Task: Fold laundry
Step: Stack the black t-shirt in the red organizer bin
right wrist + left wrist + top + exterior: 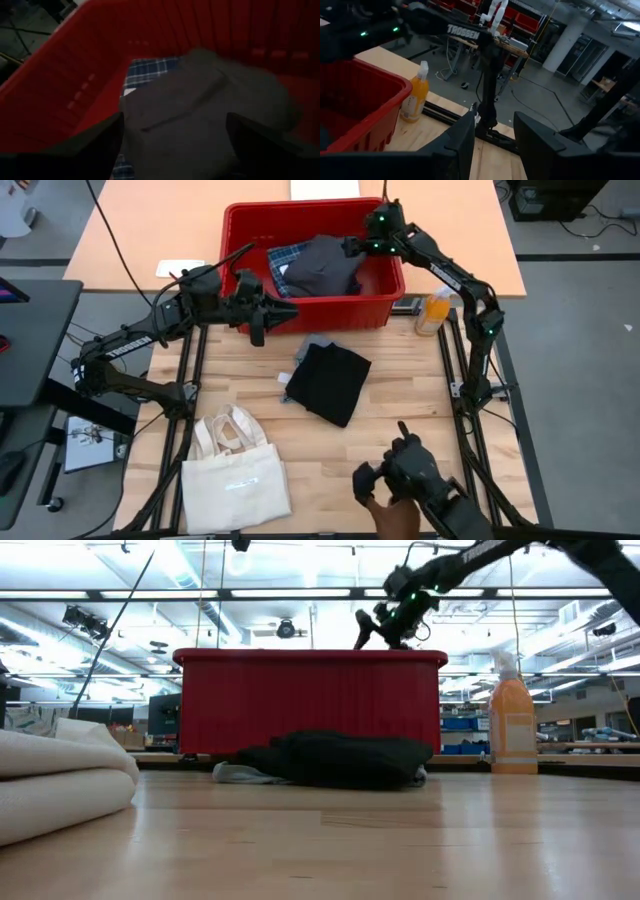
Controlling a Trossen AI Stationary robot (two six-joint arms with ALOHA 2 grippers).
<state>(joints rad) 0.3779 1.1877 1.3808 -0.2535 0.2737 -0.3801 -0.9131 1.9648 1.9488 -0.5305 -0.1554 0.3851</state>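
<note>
At the left of the high view, a cream tote bag (236,476) is seen lying flat on the wooden table (400,395), and above it the left gripper (268,311) is held just outside the near wall of the red bin (250,280), its fingers (465,142) parted a little with nothing between them. In the middle of the table a black garment (332,382) is laid folded, with a strip of light grey cloth (315,348) showing at its far edge. Inside the bin a charcoal garment (322,265) is heaped over a blue-and-white plaid piece (288,258). To the right, the right gripper (352,246) is poised over that heap with its jaws spread wide and empty, the charcoal cloth framed between them in the right wrist view. An orange bottle (434,309) is stood just beside the bin. The step in hand is judged to be the fetching of the next piece; a descent and a firm pinch on the charcoal cloth are called for, without the plaid being dragged along.
</note>
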